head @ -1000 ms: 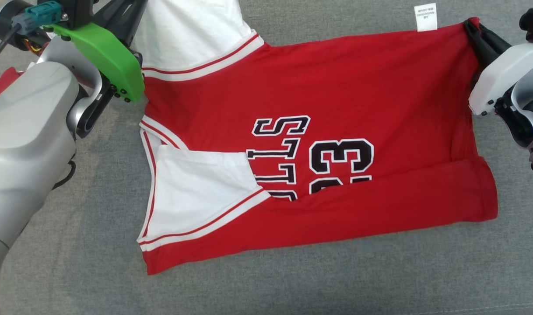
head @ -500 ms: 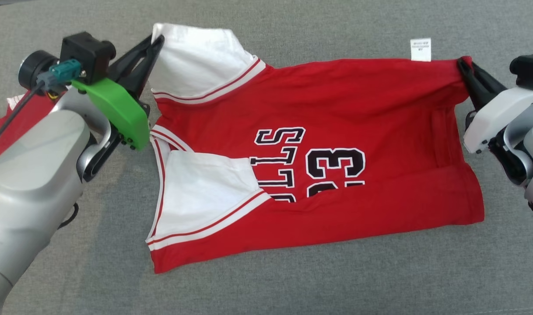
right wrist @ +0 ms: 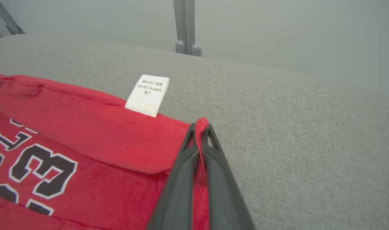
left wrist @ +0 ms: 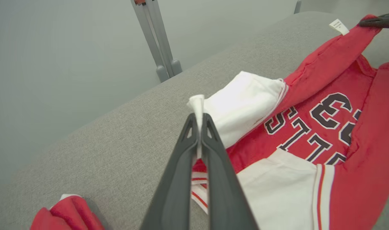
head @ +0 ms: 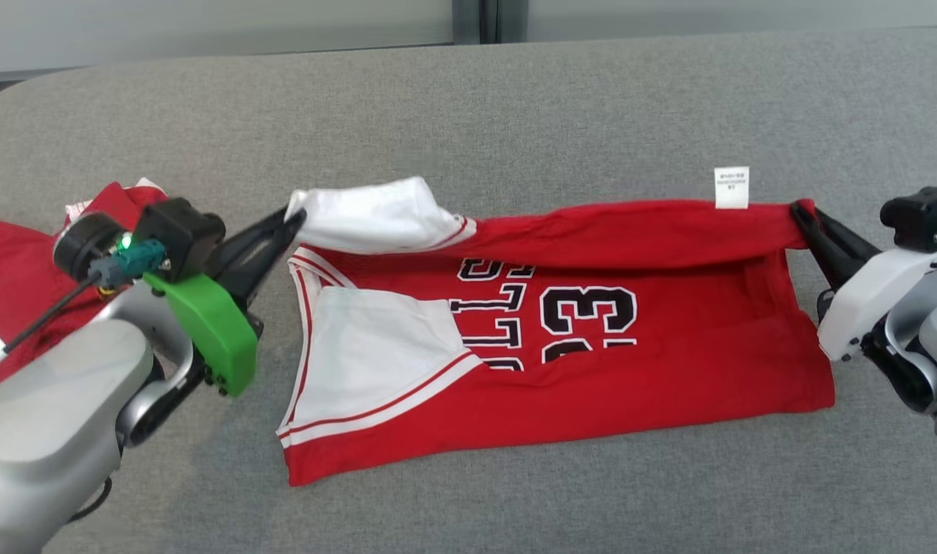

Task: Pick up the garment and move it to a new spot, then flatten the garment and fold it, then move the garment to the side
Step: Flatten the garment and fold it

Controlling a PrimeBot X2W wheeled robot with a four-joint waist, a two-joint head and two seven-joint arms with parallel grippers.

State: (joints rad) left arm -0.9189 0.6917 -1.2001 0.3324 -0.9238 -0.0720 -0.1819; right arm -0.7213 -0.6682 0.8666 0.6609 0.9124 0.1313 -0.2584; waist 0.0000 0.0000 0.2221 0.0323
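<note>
Head view: grey upholstery [head: 515, 115] (pale wall [head: 207, 23] behind); left fingers [head: 261, 238], right fingers [head: 830, 231] clamped on garment [head: 591, 369].

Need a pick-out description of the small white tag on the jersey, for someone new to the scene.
On the grey fabric surface lies a red basketball jersey, far edge raised. Follow that edge toward the right gripper clamped on its corner; just short of it stands the care label. It is a small white rectangle with tiny print, unlike the big white sleeves at the other end.

Garment [head: 630, 362] on surface [head: 515, 115], btwn left tool [head: 294, 217] & right tool [head: 797, 210]; other garment [head: 7, 261] far left.
</note>
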